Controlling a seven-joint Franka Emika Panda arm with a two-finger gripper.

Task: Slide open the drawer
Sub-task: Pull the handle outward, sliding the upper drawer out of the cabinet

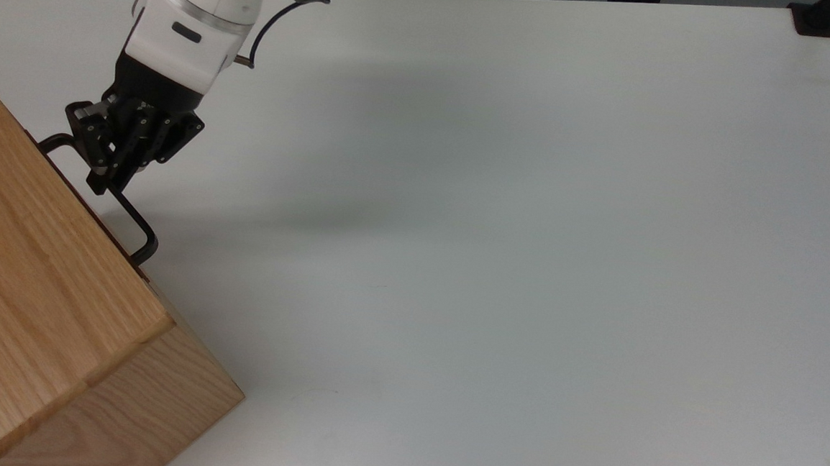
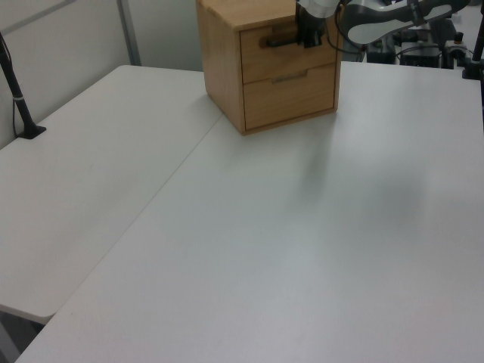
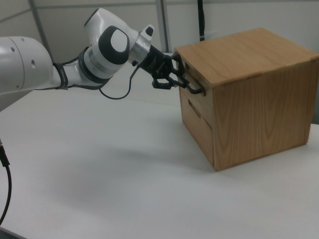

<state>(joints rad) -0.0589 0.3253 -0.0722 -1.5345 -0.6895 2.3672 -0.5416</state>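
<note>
Top view first: the gripper [image 1: 107, 179] sits right on the black bar handle [image 1: 131, 216], near the handle's upper end, and its two fingers [image 1: 118, 166] are drawn in close together around the bar. That reads as a pinch on the handle, jaws narrow, bar between them. The handle runs diagonally along the edge of the oak cabinet [image 1: 43, 297], which fills the top view's lower left corner, and stands out from the wood on its bent ends.

Over to the right view: the white arm [image 3: 60, 69] reaches in from the right view's left, wrist angled toward the cabinet [image 3: 259, 94], and the gripper [image 3: 175, 78] meets the handle [image 3: 192, 85] at the top front of the box. The drawer [image 3: 192, 102] is the upper one of two, and its front looks flush or very nearly flush with the cabinet face; from this angle a small gap is hard to rule out.

The left view, from far off: the cabinet [image 2: 227, 60] stands at the far end of the white table [image 2: 265, 249], the upper drawer [image 2: 280, 57] above a lower drawer [image 2: 291, 94], and the gripper [image 2: 308, 38] is dark against the right end of the handle [image 2: 281, 41] in the left view. The upper drawer's front lines up with the one below it.
</note>
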